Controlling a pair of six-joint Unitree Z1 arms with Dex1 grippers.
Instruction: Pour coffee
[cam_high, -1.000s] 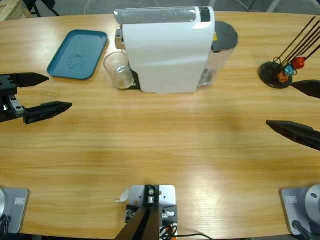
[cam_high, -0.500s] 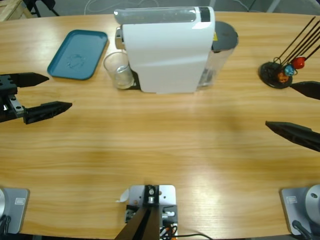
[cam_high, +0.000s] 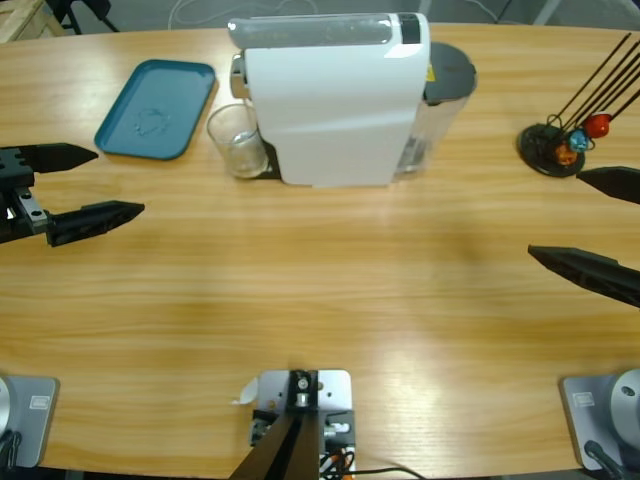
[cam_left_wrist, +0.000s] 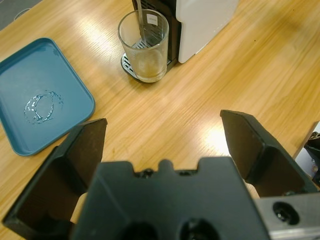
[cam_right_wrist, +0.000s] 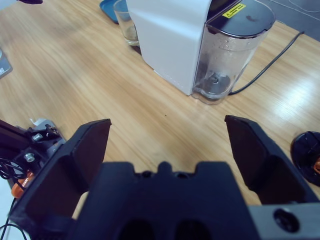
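Note:
A white coffee machine (cam_high: 335, 100) stands at the back middle of the table, with a clear water tank (cam_right_wrist: 227, 55) at its right end. An empty clear glass (cam_high: 236, 140) sits on the machine's drip tray (cam_left_wrist: 131, 64) under the spout. My left gripper (cam_high: 95, 185) is open at the left edge, well short of the glass (cam_left_wrist: 144, 46), nothing between its jaws. My right gripper (cam_high: 575, 220) is open at the right edge, some way from the machine (cam_right_wrist: 167, 37), holding nothing.
A teal tray (cam_high: 157, 108) with a little water on it lies at the back left, left of the glass; it also shows as the tray (cam_left_wrist: 37, 100). A black stand with rods and coloured balls (cam_high: 560, 140) sits at the back right. A black cable (cam_right_wrist: 262, 65) runs behind the tank.
My right gripper has edged slightly down and its jaws have stayed open. The left gripper, glass and machine have stayed put.

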